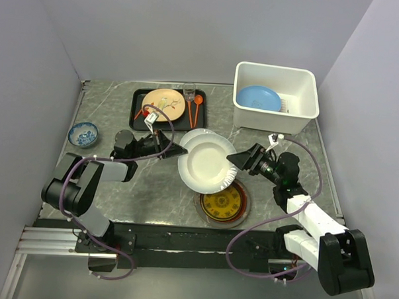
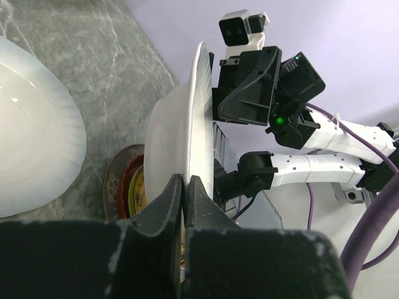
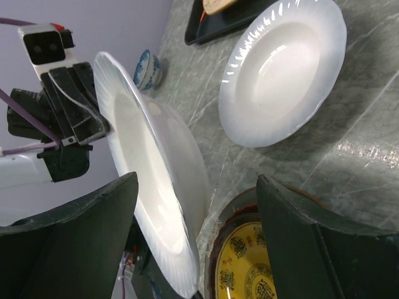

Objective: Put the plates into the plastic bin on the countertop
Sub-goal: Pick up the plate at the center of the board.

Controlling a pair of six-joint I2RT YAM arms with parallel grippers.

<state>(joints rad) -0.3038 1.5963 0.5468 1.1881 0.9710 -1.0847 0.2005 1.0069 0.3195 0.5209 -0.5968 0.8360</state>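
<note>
My left gripper (image 1: 183, 151) (image 2: 186, 184) is shut on the left rim of a white plate (image 1: 209, 166) (image 2: 177, 124) and holds it tilted above the countertop (image 1: 152, 180). My right gripper (image 1: 234, 157) (image 3: 196, 180) is open, its jaws standing either side of that plate's right rim (image 3: 156, 180) without clamping it. A second white plate (image 1: 199, 137) (image 3: 287, 68) lies flat behind it. A gold-patterned dark red plate (image 1: 223, 203) (image 3: 252, 265) lies below the held one. The white plastic bin (image 1: 308, 81) holds a blue plate (image 1: 258, 98).
A flat black tray (image 1: 138, 114) at the back holds a cream floral plate (image 1: 164, 105) and orange utensils (image 1: 193, 108). A small blue-patterned bowl (image 1: 83, 134) (image 3: 146, 68) sits at the far left. Grey walls enclose the countertop on three sides.
</note>
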